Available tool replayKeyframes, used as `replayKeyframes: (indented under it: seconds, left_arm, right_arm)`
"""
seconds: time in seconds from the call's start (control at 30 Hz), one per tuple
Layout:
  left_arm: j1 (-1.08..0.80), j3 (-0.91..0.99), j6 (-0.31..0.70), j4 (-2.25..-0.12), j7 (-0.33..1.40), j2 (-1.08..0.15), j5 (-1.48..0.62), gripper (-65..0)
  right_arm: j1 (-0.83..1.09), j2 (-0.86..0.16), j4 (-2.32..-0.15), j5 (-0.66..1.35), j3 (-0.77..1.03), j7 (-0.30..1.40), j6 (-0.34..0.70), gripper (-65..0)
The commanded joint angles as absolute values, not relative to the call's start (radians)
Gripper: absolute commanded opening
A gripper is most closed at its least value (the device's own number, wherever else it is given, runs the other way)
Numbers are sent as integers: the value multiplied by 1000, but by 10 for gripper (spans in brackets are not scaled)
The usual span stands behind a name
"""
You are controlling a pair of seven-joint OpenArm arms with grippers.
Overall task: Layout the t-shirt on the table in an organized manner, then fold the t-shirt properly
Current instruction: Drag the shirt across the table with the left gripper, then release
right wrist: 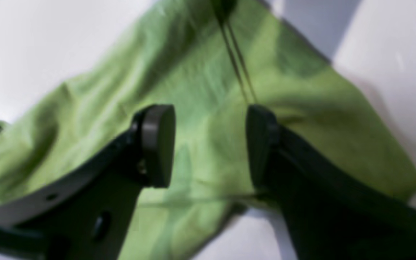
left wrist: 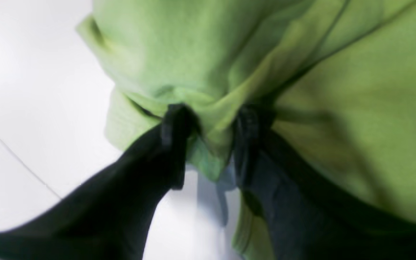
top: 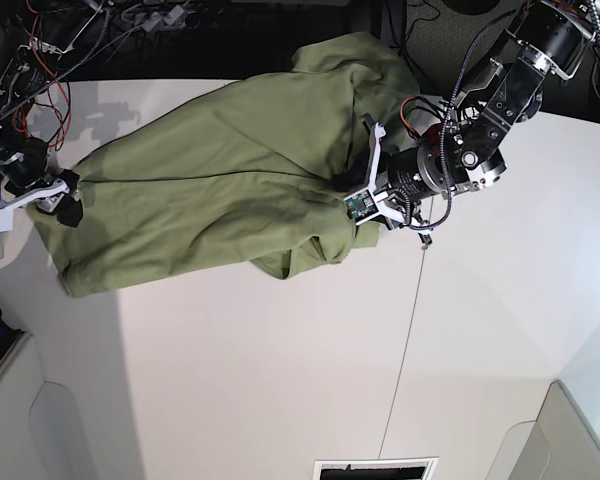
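Observation:
The olive-green t-shirt (top: 220, 170) lies crumpled across the far half of the white table (top: 280, 380), stretched from left to right. My left gripper (left wrist: 208, 124) is shut on a bunched fold of the t-shirt (left wrist: 193, 54) at its right end, and its fingertips are buried in the cloth in the base view (top: 352, 205). My right gripper (right wrist: 208, 144) is part open, just above the t-shirt (right wrist: 208, 72) at its left edge. In the base view the right gripper (top: 65, 200) sits at the shirt's left end.
A thin dark seam line (top: 410, 330) runs down the table; it also shows in the left wrist view (left wrist: 13, 155). Cables and electronics (top: 80, 30) crowd the back left edge. Grey bins stand at the front left (top: 20, 420) and the front right (top: 570, 440).

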State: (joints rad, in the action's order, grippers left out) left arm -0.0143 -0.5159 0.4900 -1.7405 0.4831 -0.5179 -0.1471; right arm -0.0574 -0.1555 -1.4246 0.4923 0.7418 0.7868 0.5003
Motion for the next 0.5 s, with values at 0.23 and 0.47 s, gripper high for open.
replayKeyframes:
  seconds: [0.23, 0.47]
  left_arm:
    - [1, -508, 483, -1754, 471, -527, -139, -628]
    - [6, -508, 482, -1755, 472, -527, -138, -650]
  right_arm:
    - [-44, -174, -1439, 482, 744, 778, 467, -336]
    - [-38, -174, -1439, 491, 744, 770, 467, -582]
